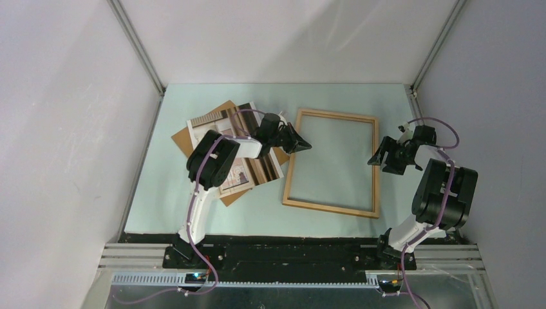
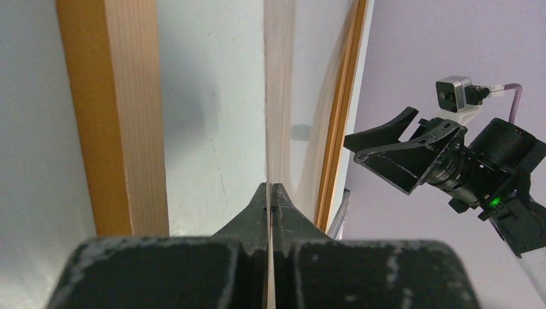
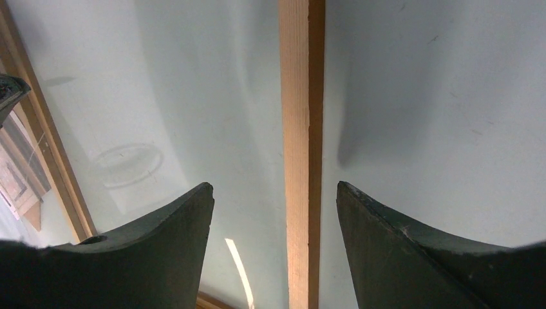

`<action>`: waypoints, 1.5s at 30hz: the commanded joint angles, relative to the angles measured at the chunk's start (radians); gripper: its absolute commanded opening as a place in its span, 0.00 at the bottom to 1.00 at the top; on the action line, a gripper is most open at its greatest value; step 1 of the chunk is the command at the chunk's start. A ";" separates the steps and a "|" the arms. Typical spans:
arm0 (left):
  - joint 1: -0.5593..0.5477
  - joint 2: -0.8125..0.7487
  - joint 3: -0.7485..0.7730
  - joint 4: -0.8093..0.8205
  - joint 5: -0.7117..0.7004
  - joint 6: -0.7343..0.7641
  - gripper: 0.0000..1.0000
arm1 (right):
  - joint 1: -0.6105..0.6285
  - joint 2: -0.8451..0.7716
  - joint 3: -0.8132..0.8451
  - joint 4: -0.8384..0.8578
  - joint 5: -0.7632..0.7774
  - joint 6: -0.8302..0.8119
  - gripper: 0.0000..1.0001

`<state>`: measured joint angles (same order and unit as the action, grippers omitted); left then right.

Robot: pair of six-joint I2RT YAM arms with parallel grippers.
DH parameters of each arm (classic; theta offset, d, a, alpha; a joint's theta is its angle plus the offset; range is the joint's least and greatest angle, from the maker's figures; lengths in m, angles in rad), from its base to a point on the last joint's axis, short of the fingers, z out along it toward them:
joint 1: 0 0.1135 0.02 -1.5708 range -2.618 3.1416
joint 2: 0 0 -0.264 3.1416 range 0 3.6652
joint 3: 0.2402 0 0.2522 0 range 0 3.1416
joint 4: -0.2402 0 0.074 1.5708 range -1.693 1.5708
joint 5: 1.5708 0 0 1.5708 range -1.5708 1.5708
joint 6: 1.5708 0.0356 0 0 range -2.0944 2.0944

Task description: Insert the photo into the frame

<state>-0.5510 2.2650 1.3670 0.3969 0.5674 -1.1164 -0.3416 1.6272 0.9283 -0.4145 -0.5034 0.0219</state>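
Left gripper (image 1: 301, 144) is pinched fully shut beside the left rail of the frame (image 1: 330, 210), can't tell if it grips anything; right gripper (image 1: 380, 156) is wide open over the right rail, empty. Photo (image 1: 257, 170) lies face up on the backing board (image 1: 184, 140) left of the frame, its long axis skewed against the frame's near-to-far one. Risk: it goes in crooked and snags a rail, or a finger bump shifts the frame.

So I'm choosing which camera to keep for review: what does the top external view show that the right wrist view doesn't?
Only the top external view: most of the paper photo print lying on the plain brown backing board, left of the thin light-wood frame, whose four rails all show. Only the right wrist view: the right gripper close up, open, one frame rail between its fingers. Both: the frame, the pale green table, and the print, just a sliver at the wrist view's left edge.
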 commanded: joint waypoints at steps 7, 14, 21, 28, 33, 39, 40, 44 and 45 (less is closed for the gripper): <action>-0.003 -0.016 0.060 -0.015 0.013 0.012 0.00 | 0.009 0.014 0.039 -0.008 0.013 -0.019 0.74; -0.002 -0.020 0.080 -0.016 0.035 -0.014 0.00 | -0.001 0.011 0.039 -0.003 0.033 -0.018 0.74; -0.003 -0.031 0.078 -0.016 0.056 -0.072 0.00 | -0.020 0.009 0.039 -0.003 0.016 -0.016 0.71; -0.002 -0.040 0.095 -0.016 0.091 -0.155 0.00 | -0.034 0.006 0.039 -0.006 0.004 -0.015 0.69; -0.001 -0.046 0.101 -0.015 0.118 -0.215 0.00 | -0.047 0.007 0.038 -0.007 -0.004 -0.016 0.68; -0.003 -0.046 0.117 -0.015 0.149 -0.271 0.00 | -0.053 0.003 0.039 -0.009 -0.009 -0.017 0.67; -0.002 -0.046 0.117 -0.012 0.153 -0.278 0.00 | -0.055 0.003 0.039 -0.010 -0.009 -0.018 0.67; -0.002 -0.057 0.117 0.000 0.169 -0.303 0.00 | -0.062 0.002 0.038 -0.012 -0.015 -0.018 0.66; -0.001 -0.062 0.117 0.004 0.169 -0.303 0.00 | -0.064 0.002 0.039 -0.012 -0.016 -0.018 0.66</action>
<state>-0.5491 2.2650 1.4445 0.3614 0.6838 -1.3724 -0.3950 1.6325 0.9287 -0.4225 -0.4995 0.0216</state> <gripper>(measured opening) 0.005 0.663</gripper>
